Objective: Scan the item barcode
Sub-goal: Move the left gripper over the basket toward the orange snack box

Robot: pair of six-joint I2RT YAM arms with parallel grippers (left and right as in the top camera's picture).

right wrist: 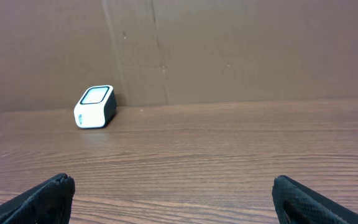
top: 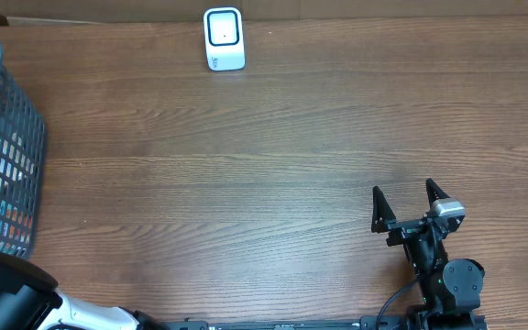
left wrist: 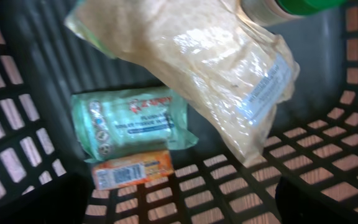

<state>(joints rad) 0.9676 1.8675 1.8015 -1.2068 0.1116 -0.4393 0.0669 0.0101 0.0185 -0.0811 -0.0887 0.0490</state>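
Wood-grain tabletop (top: 273, 137) fills the overhead view, with a strip of cardboard along its far edge. A dark mesh basket (top: 3, 137) stands at the robot's left edge of the tabletop. A small white scanner (top: 225, 38) with a pale, dark-rimmed window sits well apart from the basket, near the far edge. The right gripper (top: 403, 187) is far from the basket, near the front edge, with its two fingers spread wide and nothing between them. The left arm (top: 12, 293) lies just in front of the basket; its gripper cannot be made out from above.

From the left wrist, the camera looks down into the basket (left wrist: 328, 149). On the basket's floor lies a green packet (left wrist: 132, 121), and an orange packet (left wrist: 132, 171) with a printed barcode lies against its near side. A large clear bag (left wrist: 197, 68) of pale grains leans over the green packet's far corner. A green-lidded jar (left wrist: 291, 7) shows at the basket's far side. The left gripper (left wrist: 179, 190) is spread wide, its blurred dark fingers (left wrist: 30, 199) low at both sides, holding nothing.

From the right wrist, the tabletop (right wrist: 229, 143) runs to a cardboard wall (right wrist: 241, 50). The scanner (right wrist: 96, 107) stands by that wall, ahead and to the left. The right gripper (right wrist: 173, 193) is wide and empty, its fingers (right wrist: 48, 196) at the lower corners.
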